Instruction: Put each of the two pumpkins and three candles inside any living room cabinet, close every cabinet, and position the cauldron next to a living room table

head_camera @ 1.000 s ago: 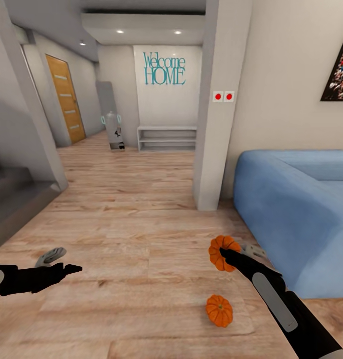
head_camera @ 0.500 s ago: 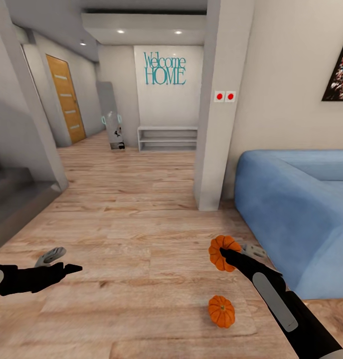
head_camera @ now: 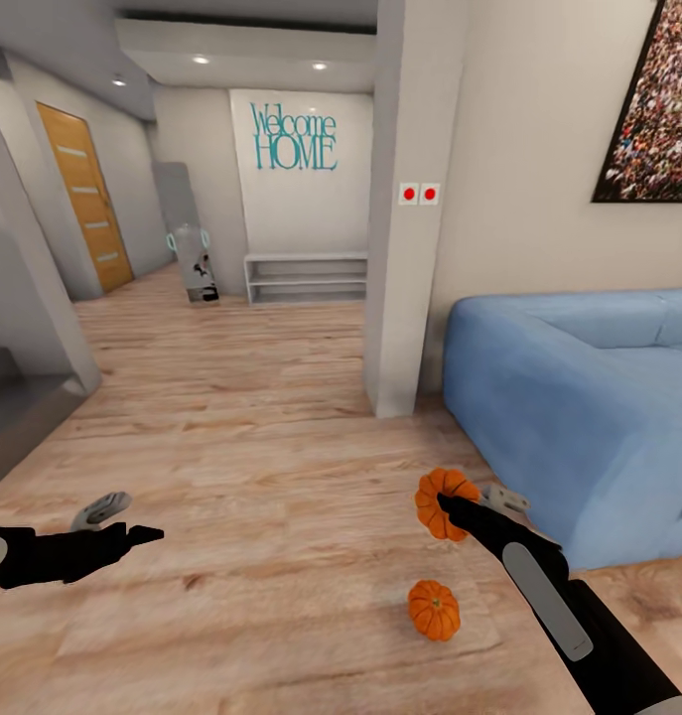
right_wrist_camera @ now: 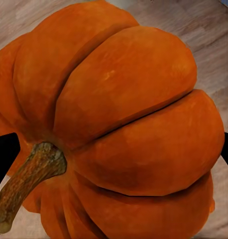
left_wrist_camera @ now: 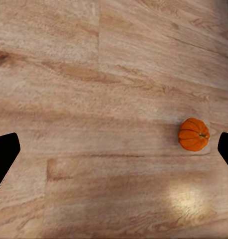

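Note:
One orange ribbed pumpkin hangs above the wooden floor beside the sofa, with my right gripper shut on it. In the right wrist view this pumpkin is close up, brown stem to one side, between the black fingertips. The second pumpkin lies on the floor just below and nearer to me; the left wrist view also catches this pumpkin. My left gripper hovers open over bare floor at the left, fingers wide apart. The candles, cabinet, cauldron and table are out of view.
A blue sofa fills the right side. A white pillar stands just left of it. Beyond it a hallway holds a low white shelf and an orange door. Grey stairs rise at the far left.
The whole head view has shifted left, so the camera has turned right; more of the sofa and wall picture shows. Both arms keep their places in the picture, the pumpkin still held.

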Robot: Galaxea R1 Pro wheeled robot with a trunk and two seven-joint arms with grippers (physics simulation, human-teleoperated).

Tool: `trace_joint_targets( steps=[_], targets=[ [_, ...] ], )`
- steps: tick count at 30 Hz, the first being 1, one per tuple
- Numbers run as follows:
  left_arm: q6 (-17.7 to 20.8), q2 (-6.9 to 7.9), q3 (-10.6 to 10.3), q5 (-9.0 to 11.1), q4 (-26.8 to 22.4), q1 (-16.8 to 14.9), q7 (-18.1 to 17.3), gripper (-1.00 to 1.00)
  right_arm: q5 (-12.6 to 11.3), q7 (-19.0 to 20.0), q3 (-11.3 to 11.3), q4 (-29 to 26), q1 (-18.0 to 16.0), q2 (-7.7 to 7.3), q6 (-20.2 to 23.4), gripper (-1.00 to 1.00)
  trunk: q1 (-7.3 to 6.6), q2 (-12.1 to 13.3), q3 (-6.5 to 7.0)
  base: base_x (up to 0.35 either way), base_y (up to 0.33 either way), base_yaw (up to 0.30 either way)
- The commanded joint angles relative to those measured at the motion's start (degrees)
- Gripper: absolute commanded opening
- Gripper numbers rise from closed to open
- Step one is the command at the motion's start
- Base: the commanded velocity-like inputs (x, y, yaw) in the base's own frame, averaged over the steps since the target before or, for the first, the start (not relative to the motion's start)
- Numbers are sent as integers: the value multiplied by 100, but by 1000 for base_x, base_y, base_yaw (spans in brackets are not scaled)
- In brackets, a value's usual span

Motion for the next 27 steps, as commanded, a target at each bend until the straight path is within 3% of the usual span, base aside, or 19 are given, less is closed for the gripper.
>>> trace_joint_targets(
  steps=[1, 17, 27],
  targets=[
    [4, 4, -5, 61, -3, -1, 55, 100, -59, -64, 17, -9, -7, -6, -1, -100, -1, -3, -3, 0, 279, -276],
    [4, 4, 4, 71, -10, -1, 55, 100, -75, -62, 9, -9, -7, -8, 1, -100, -1, -3, 48, 0, 267, -277],
    [4, 4, 4, 72, -20, -2, 55, 100, -76, -56, 5, -9, -7, -8, 5, -100, -1, -3, 89, 0, 65, -277]
  ],
)
